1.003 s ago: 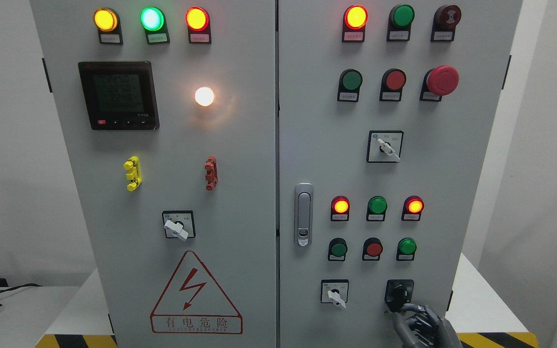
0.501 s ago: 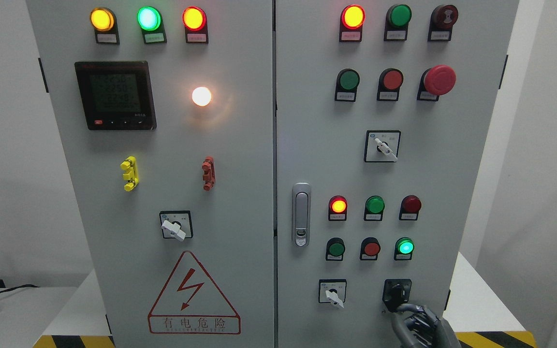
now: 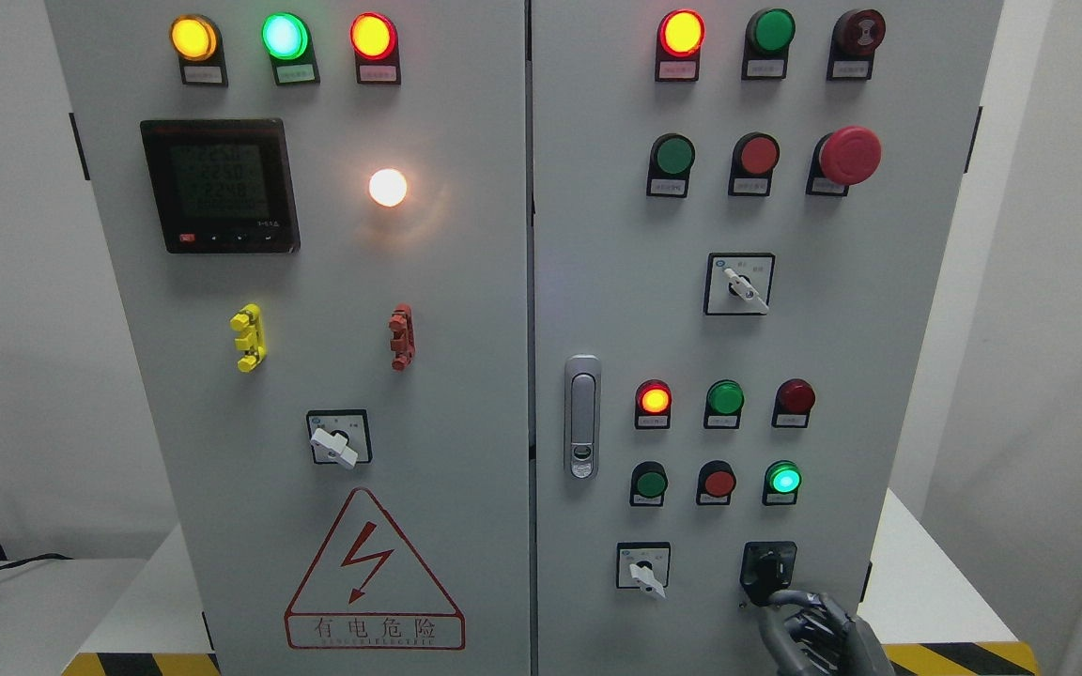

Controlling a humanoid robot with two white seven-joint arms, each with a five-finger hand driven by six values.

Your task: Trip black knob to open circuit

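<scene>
Right hand [image 3: 809,627], dark metal fingers curled, sits just under the square black knob [image 3: 768,569] near the grey cabinet's [image 3: 597,235] bottom right corner; can't tell if it's gripping.

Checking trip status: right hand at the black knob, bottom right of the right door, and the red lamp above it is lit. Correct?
Not quite. In the head view the right hand is at the black knob, but the red lamp above is dark; the green lamp is lit.

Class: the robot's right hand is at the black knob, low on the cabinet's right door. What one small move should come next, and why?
Probably draw the right hand back from the black knob. The green lamp above it glows while the red lamp is dark, which suggests the circuit has already tripped.
</scene>
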